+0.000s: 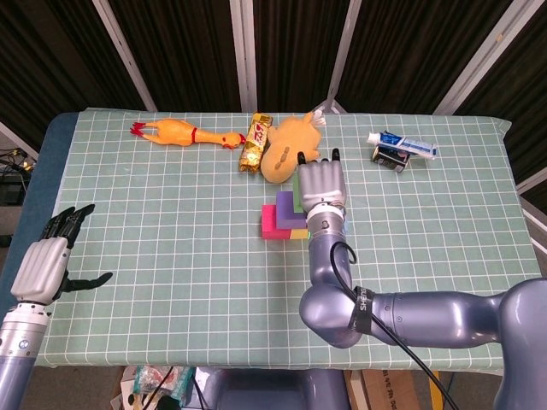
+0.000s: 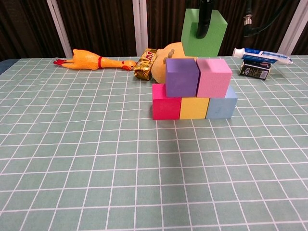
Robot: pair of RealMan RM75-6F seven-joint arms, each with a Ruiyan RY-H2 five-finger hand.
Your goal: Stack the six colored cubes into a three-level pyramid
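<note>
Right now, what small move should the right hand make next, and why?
Probably lower the green cube straight down and release. The right hand holds it just above the seam between the purple cube and pink cube, roughly centred; the top level is not yet placed.

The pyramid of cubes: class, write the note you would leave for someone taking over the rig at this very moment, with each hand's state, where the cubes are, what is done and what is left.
Right hand: holds the green cube just above the stack, over the seam of the second level.
Left hand: open and holding nothing, at the table's near left edge.
Done: bottom row of red cube, yellow cube and blue cube; second level of purple cube and pink cube on top.
Left: lower the green cube so it rests across purple and pink, let go, pull the hand away without nudging the stack.
</note>
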